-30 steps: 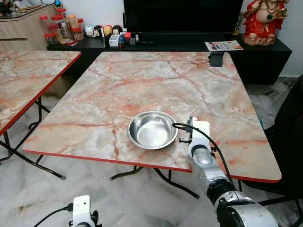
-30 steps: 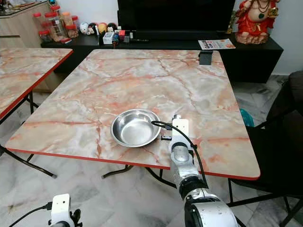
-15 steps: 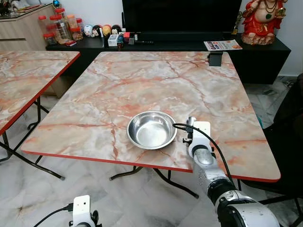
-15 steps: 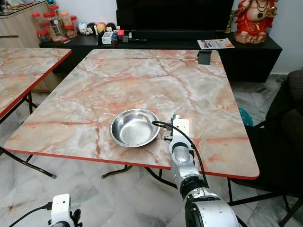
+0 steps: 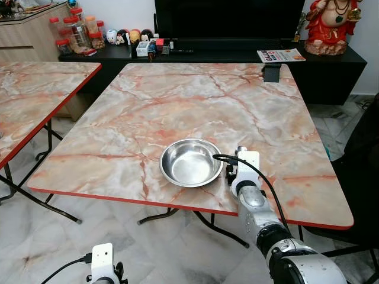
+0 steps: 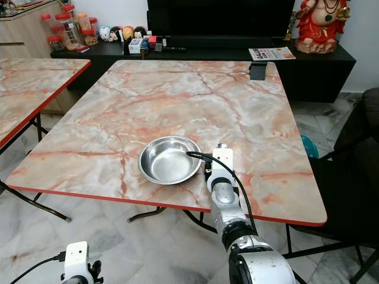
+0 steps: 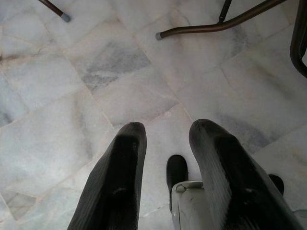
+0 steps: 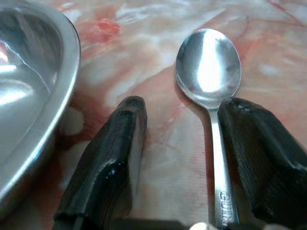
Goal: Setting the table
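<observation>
A steel bowl (image 5: 190,162) sits near the front edge of the marble table (image 5: 177,100). Just right of the bowl, my right gripper (image 8: 184,108) is low over the tabletop and open. A steel spoon (image 8: 208,67) lies on the table between its fingers (image 8: 117,143), the handle close to one finger and the spoon bowl pointing away from me. The steel bowl's rim (image 8: 53,96) is right beside the other finger. My left gripper (image 7: 165,132) hangs open, holding nothing, above the tiled floor.
A second marble table (image 5: 35,94) stands to the left. A black console (image 5: 237,53) at the back carries jars (image 5: 77,32), a magazine (image 5: 281,55) and a red statue (image 5: 331,26). A small black object (image 5: 271,73) rests at the table's far edge. A dark chair (image 5: 364,154) is at the right.
The view has shifted slightly. My right gripper stays beside the bowl with almost no movement, and the left arm still hangs low.
</observation>
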`<state>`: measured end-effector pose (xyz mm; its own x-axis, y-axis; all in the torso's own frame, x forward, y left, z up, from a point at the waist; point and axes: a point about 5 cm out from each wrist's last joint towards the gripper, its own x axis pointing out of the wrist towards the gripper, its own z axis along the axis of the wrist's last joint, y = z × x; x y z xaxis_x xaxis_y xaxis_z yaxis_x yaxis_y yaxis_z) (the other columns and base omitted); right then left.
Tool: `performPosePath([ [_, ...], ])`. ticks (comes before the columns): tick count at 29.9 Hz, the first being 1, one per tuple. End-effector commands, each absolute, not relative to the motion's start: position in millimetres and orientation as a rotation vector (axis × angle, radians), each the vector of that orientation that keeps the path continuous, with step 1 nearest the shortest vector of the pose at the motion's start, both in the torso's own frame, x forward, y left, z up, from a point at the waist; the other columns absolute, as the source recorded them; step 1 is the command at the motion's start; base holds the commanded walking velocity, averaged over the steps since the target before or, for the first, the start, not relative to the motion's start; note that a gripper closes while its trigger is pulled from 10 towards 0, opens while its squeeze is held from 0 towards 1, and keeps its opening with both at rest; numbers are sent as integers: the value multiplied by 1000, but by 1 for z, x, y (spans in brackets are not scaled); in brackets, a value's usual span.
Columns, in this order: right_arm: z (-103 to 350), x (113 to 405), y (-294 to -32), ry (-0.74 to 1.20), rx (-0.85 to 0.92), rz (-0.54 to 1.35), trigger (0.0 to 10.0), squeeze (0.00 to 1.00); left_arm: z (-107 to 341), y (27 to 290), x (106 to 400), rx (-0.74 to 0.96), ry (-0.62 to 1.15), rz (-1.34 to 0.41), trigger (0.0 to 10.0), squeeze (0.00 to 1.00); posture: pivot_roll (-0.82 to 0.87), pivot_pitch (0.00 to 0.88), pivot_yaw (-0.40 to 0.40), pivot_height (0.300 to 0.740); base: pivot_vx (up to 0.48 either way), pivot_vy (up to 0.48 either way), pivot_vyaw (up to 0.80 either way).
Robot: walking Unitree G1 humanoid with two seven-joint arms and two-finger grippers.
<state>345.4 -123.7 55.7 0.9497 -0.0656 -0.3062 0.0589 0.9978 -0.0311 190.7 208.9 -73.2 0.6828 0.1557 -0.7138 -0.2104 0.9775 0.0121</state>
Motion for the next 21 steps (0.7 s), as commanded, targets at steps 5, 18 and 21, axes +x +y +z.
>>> performPosePath([
  [5, 65, 350, -125, 251, -63, -95, 10000, 0, -73, 212, 192, -77, 800, 217, 10000, 0, -24, 0, 57, 732, 0, 0, 0],
  [18, 109, 359, -127, -81, -204, -141, 10000, 0, -72, 212, 191, -79, 788, 214, 10000, 0, -25, 0, 57, 732, 0, 0, 0],
  [21, 118, 358, -124, -152, -193, -131, 10000, 0, -72, 211, 191, -75, 785, 213, 10000, 0, -28, 0, 52, 732, 0, 0, 0],
])
